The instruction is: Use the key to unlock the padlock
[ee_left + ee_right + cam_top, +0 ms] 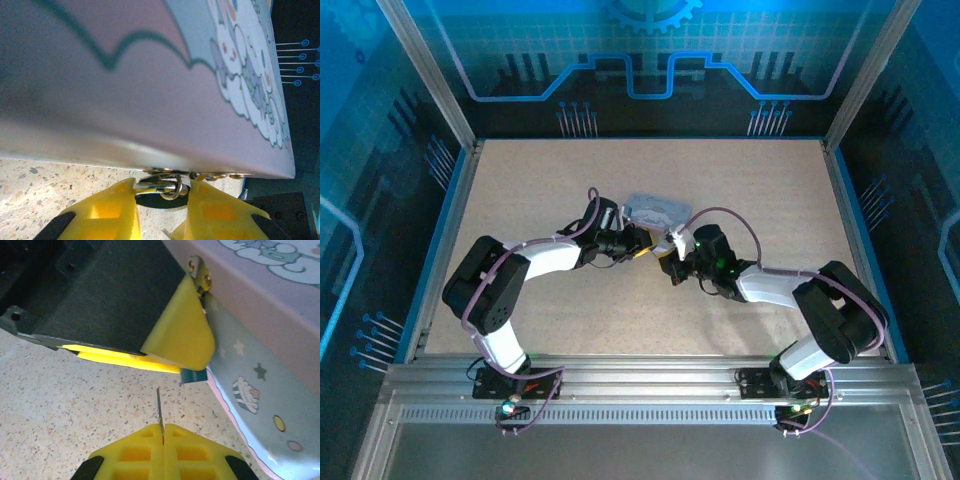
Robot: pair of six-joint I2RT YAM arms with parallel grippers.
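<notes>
In the top external view the two arms meet at the centre of the frame, over the speckled table (770, 200) and just below the pale lilac tin box (655, 210) with its cartoon lid. The left gripper (642, 243) reaches in from the left and the right gripper (672, 268) from the right, their tips near each other.

In the left wrist view the tin's lid and side wall take up the upper and middle part of the frame, blurred by closeness. At the bottom centre the yellow fingers (107, 212) stand a narrow gap apart. In that gap sits the padlock (160, 199), with its dark body low and its small silvery shackle (171, 188) just under the tin's lower edge. The fingers press in on it from both sides, so the left gripper grips the padlock against the front of the tin.

In the right wrist view the right gripper's yellow fingers (135, 452) at the bottom centre are pressed tight together. They pinch the key (159, 405), a thin grey sliver standing straight up out of the seam. Its tip points at the left gripper's finger (182, 335) in the upper middle of the frame. A small dark corner of the padlock (192, 376) shows under that finger, up and to the right of the key tip and apart from it, not yet touched by the key
</notes>
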